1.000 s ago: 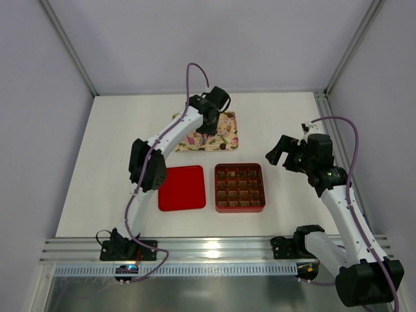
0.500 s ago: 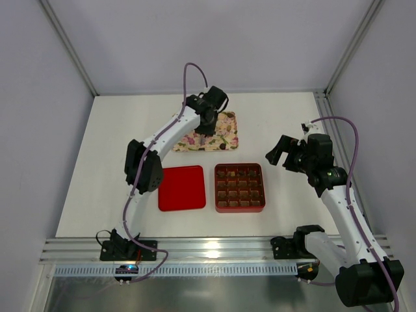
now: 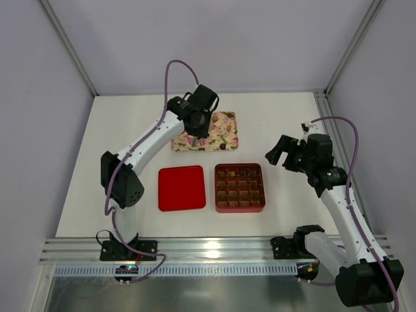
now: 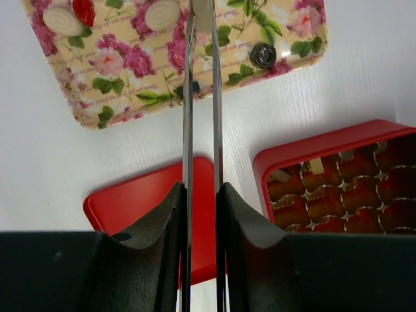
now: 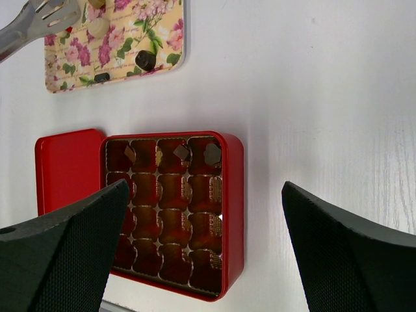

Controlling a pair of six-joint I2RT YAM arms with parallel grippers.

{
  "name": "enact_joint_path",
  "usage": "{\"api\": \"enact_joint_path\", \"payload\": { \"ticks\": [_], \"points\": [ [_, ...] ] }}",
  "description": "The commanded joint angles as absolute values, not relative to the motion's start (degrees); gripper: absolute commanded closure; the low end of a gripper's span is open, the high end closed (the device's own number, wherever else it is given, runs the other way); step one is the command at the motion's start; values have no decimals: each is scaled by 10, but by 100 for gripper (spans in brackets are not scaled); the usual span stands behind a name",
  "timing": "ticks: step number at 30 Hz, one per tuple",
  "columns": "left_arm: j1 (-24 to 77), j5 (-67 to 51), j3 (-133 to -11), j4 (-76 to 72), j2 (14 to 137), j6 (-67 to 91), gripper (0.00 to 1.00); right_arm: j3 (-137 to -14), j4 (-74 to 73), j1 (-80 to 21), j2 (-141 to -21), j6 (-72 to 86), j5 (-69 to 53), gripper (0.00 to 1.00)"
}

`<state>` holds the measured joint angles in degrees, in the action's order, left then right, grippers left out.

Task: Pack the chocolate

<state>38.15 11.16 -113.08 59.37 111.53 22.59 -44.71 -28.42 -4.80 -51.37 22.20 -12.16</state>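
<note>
Chocolate pieces lie on the flowered tray [image 3: 224, 134]: two pale rounds [image 4: 162, 13], a dark round [image 4: 263, 55] and a small dark piece [image 4: 195, 86]. A few pieces [image 5: 212, 153] sit in the far row of the red box [image 3: 240, 187], which has a brown gridded insert. My left gripper [image 3: 195, 129] is above the tray's left part, shut on metal tongs [image 4: 200, 97]. The tong tips [image 5: 45, 16] hang over the tray, and I see a pale piece between them. My right gripper [image 3: 279, 153] is open and empty, raised to the right of the box.
The red lid [image 3: 182, 188] lies flat just left of the box. A red wrapped sweet [image 4: 83, 10] lies on the tray. The enclosure walls stand close on the left, right and back, and a metal rail runs along the near edge [image 3: 214, 250].
The left arm's elbow has swung left, and its gripper with the tongs has risen over the tray. The right arm has not moved.
</note>
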Motion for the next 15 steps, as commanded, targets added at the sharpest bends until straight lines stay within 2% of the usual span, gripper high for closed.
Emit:
{"api": "enact_joint_path", "payload": {
  "ticks": [1, 15],
  "points": [
    [400, 97, -1107, 581, 1055, 236, 86, -446, -263, -48, -516, 220, -129, 0],
    [513, 102, -944, 575, 899, 292, 85, -437, -251, -47, -516, 223, -129, 0]
  ]
}}
